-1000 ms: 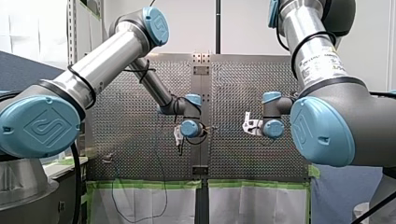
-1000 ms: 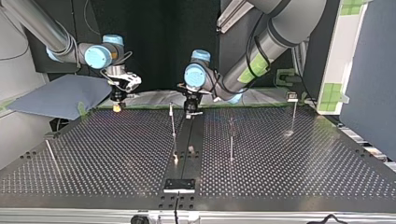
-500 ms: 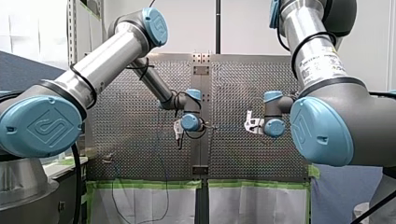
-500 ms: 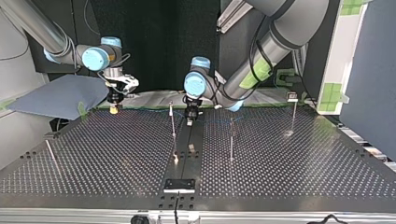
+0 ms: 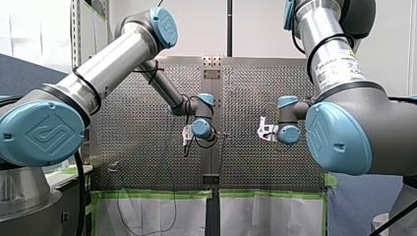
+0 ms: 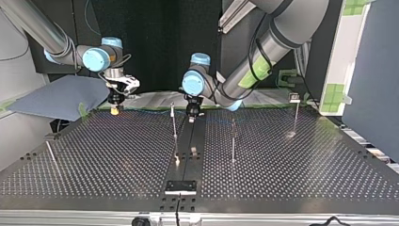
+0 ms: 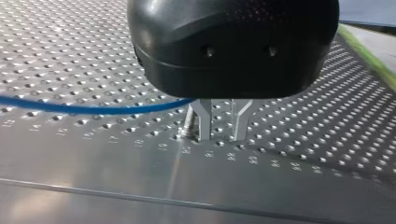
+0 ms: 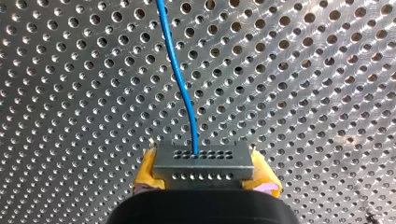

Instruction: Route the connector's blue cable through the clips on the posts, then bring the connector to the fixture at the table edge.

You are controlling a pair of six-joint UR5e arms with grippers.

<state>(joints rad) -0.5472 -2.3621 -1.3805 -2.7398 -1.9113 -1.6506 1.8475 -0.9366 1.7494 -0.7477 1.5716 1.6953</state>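
Shifted slightly from a second ago, my left hand [image 6: 190,114] hangs low over the table [image 6: 282,179], just beside the slender post [image 6: 174,123]. Its metal fingers [image 7: 201,122] stand a narrow gap apart, with nothing visible between them. The black housing [image 7: 233,46] hides where the blue cable [image 7: 93,109] runs behind them. Well apart from that post, my right hand [image 6: 114,109] clamps its yellow pads [image 8: 145,172] on the grey connector [image 8: 203,161], and the cable trails from the connector's face. The clips are too small to make out.
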